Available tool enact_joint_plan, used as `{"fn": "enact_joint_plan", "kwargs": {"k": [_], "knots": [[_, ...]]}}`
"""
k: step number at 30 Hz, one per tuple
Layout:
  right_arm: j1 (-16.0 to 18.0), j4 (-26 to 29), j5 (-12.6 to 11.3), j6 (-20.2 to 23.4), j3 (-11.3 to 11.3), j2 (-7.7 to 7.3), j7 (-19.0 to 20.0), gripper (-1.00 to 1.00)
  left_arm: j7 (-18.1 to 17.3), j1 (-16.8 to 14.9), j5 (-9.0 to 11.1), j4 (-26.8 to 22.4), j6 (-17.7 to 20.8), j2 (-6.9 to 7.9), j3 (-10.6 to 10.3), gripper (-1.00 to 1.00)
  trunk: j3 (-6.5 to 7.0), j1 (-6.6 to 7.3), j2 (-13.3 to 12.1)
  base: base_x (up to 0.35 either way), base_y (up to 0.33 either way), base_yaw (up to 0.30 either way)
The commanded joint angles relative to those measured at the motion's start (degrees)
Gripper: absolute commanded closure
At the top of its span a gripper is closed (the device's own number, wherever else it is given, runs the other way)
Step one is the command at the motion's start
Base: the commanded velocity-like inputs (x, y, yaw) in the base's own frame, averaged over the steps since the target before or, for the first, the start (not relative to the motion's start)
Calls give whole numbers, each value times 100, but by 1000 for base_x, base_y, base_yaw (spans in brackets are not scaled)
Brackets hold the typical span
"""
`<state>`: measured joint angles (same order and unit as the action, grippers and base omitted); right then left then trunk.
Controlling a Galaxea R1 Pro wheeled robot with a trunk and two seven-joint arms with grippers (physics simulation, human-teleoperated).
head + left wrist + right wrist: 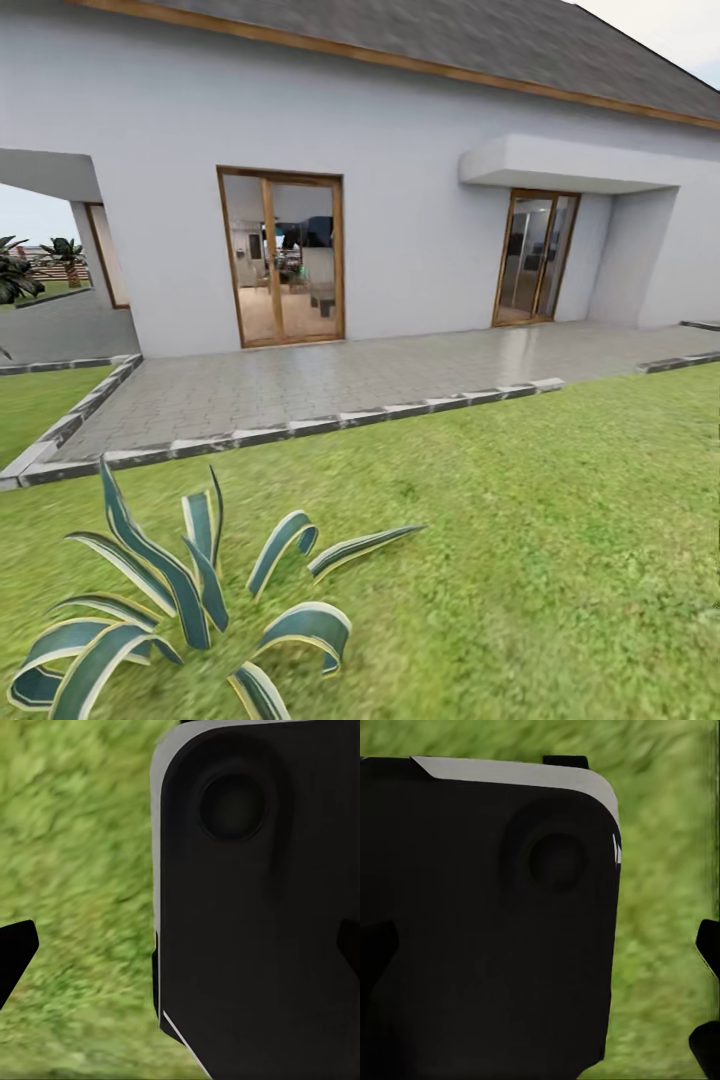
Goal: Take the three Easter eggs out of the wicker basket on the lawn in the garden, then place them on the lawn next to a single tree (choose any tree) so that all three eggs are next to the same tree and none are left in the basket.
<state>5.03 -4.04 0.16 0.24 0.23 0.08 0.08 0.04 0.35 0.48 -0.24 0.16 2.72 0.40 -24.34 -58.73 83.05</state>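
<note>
The green lawn (560, 520) fills the near ground, with a spiky striped plant (190, 610) near on the left. Farther off, a grey paved patio (330, 385) runs along a white house (420, 200) with two glass doors (282, 258). Both wrist views look at grass past a black robot part (262, 907), with dark fingertips (15, 952) at the edges; I cannot tell if either pincer is apart or together.

You face a white house wall (420, 250), wood-framed doors (282, 258), grey paving (330, 385), green lawn (560, 540), and a green, cream-edged striped plant (190, 610).
</note>
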Motion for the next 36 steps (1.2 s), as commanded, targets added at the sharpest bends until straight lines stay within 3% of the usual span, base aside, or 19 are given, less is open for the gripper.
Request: {"fn": "enact_joint_plan", "kwargs": {"k": [1, 10, 36], "knots": [[7, -9, 2, 2, 3, 1, 1, -100, 2, 0, 5, -3, 2, 1, 4, -100, -4, 0, 2, 0, -276, 1], [7, -16, 2, 2, 3, 7, 1, -100, 4, 0, 5, -3, 2, 1, -2, -100, -4, 0, 2, 0, -149, 49], [7, -17, 2, 2, 3, 10, 1, -100, 5, 0, 9, -3, 2, 1, 3, -100, -4, 0, 2, 6, -22, 230]]}}
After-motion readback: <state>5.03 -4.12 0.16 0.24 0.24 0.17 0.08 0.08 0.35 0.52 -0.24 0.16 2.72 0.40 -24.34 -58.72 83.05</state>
